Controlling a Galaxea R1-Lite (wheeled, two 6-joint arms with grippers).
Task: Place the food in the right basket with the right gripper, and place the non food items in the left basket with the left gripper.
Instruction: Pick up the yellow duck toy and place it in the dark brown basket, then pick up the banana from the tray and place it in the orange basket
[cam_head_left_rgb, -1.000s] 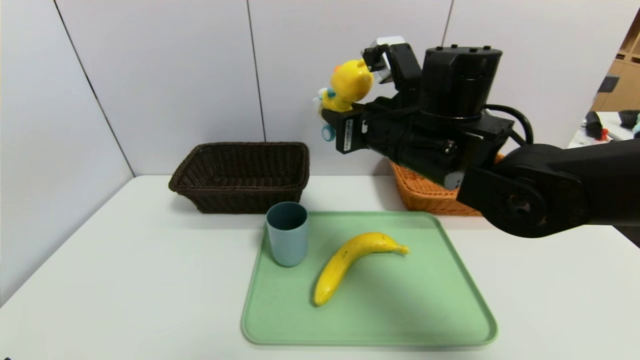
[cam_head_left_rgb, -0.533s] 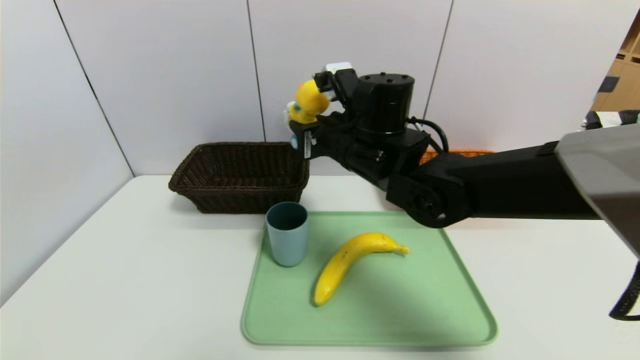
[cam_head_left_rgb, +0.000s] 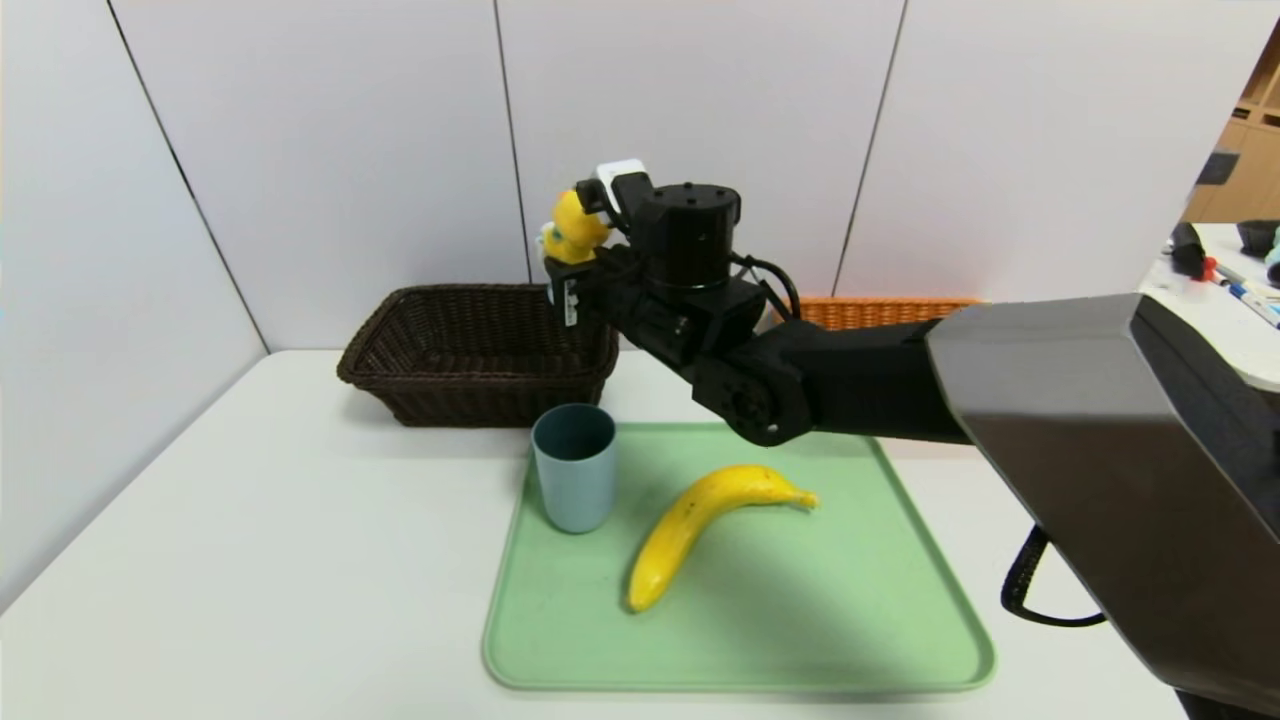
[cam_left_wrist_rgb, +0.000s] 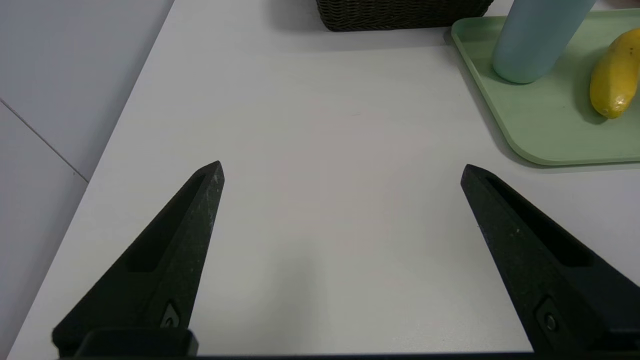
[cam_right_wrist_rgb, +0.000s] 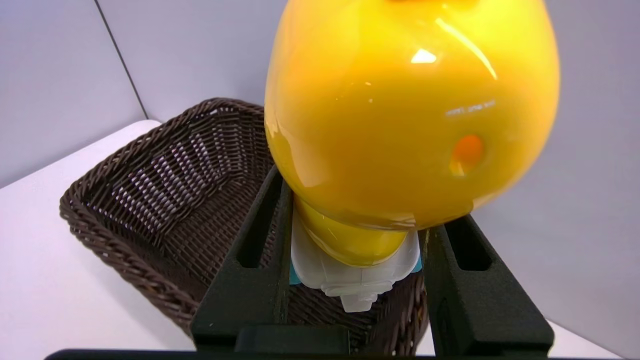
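1. Head view: the right gripper (cam_head_left_rgb: 570, 264) is just above the centre of the frame, reaching in from the right, clenched on a glossy yellow toy figure (cam_head_left_rgb: 578, 228) with a big round head.
2. The toy is held up in front of the white wall panels (cam_head_left_rgb: 690, 90), in line with the right end of the dark brown wicker basket (cam_head_left_rgb: 480, 387), which sits left of centre.
3. An orange wicker basket (cam_head_left_rgb: 885, 312) is right of centre, partly hidden behind the black and grey right arm (cam_head_left_rgb: 850, 385).
4. A light green tray (cam_head_left_rgb: 800, 630) fills the lower middle of the frame on the white table (cam_head_left_rgb: 250, 560). A blue-grey cup (cam_head_left_rgb: 576, 480) stands upright in its upper left corner, and a curved yellow banana (cam_head_left_rgb: 700, 520) lies beside the cup, near the middle of the tray.
5. At the right edge of the frame, pens (cam_head_left_rgb: 1255, 300) lie on another white surface (cam_head_left_rgb: 1215, 340).
6. Left wrist view: the left gripper (cam_left_wrist_rgb: 342, 167) is idle over the bare white table near the tray, released, its fingers spread wide with nothing between them.
7. Right wrist view: both fingers press the toy's body below its head. An orange spot shows on the head, with translucent white and turquoise parts underneath; the brown basket's woven interior shows beyond.
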